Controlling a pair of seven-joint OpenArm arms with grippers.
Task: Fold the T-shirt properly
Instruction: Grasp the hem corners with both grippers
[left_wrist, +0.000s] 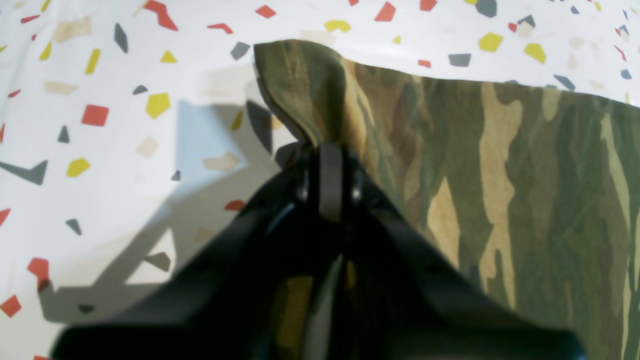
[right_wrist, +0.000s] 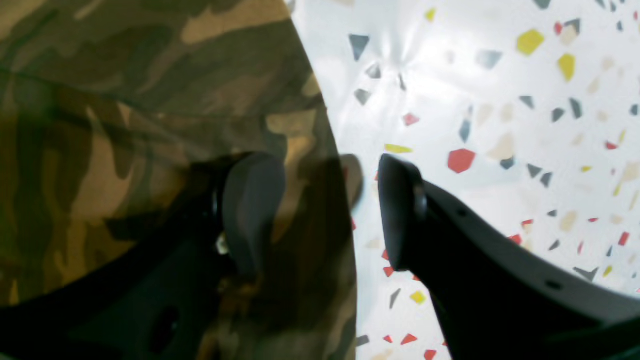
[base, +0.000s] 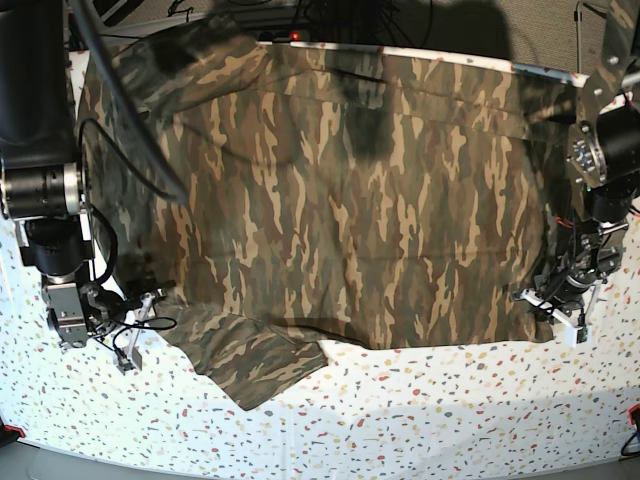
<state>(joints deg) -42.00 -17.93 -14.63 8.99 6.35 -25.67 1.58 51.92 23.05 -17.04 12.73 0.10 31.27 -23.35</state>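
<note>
While pinched: T-shirt (left_wrist: 450, 165) corner.

1. You see a white table cover (base: 420, 400) with little red, yellow and gray shapes all over it.
2. You see black cables (base: 330, 15) past the far edge of the table.

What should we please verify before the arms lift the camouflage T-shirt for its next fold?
1. Left pincer shut on a corner of the green, brown and tan camouflage cloth T-shirt: ok.
2. Right pincer gripping the shirt: not ok, open, one finger over the cloth, the other over the table.
3. Shirt spread flat: mostly ok; sleeve lies creased.
4. White speckled table under the shirt's near edge bare: ok.
</note>
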